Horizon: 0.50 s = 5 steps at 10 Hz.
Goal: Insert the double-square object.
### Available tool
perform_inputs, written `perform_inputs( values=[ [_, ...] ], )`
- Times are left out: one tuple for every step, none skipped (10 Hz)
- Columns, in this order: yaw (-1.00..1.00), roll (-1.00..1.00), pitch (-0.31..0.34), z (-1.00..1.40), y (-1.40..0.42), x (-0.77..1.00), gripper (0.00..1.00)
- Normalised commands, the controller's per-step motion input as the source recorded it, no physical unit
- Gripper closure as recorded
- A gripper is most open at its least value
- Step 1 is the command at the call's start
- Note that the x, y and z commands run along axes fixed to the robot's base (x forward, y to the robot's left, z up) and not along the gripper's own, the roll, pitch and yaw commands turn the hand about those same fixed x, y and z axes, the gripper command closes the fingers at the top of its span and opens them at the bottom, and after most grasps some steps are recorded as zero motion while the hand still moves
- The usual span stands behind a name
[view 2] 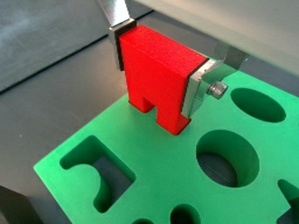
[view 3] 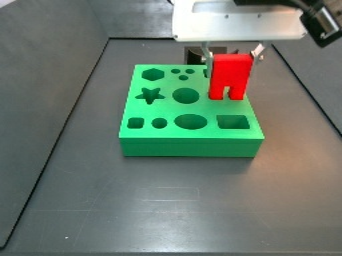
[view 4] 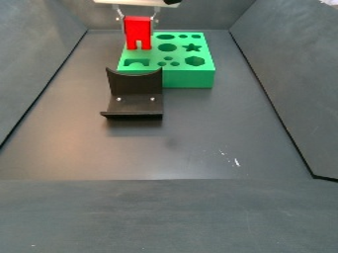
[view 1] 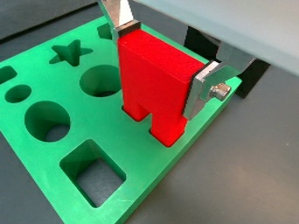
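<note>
Nearest the lens in a wrist view, I saw the square hole (view 1: 91, 172) cut into the green board (view 1: 35, 149), with round holes and a star-shaped hole (view 1: 70, 53) farther along the same top face. Above that board hung the double-square object (view 1: 156, 83), bright red, upright, its two square legs pointing down and the slot between them plainly visible. The end effector (view 1: 163, 54) was pinching this block from two opposite sides, its flat silver fingers (view 1: 208, 83) pressed against the red faces in both wrist views. From what I could read in a side view, the double-square object (view 3: 231, 75) was over the board's far right part (view 3: 194, 140), legs just over the top face, though I could not tell whether they touched it or had entered any hole. In a wrist view the legs (view 2: 167, 109) hovered by one edge of the board (view 2: 70, 166), beside a large round hole (view 2: 229, 157). In a side view the dark fixture (view 4: 132, 94) stood on the dark surface (view 4: 199, 168) just in front of the board (view 4: 185, 69), with the red block (view 4: 137, 32) held above the board's left end.
</note>
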Motion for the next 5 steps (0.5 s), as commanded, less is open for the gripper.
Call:
perform_inputs(
  values=[
    [0.00,0.20,-0.067,-0.31,0.00,0.00,1.00],
    [0.00,0.16,-0.070,-0.32,0.00,0.00,1.00],
    [0.00,0.13,-0.083,-0.33,0.00,0.00,1.00],
    [0.00,-0.03,-0.064,-0.18,0.00,0.00,1.00],
    [0.00,0.00,0.020,0.00,0.00,0.02,1.00]
  ],
)
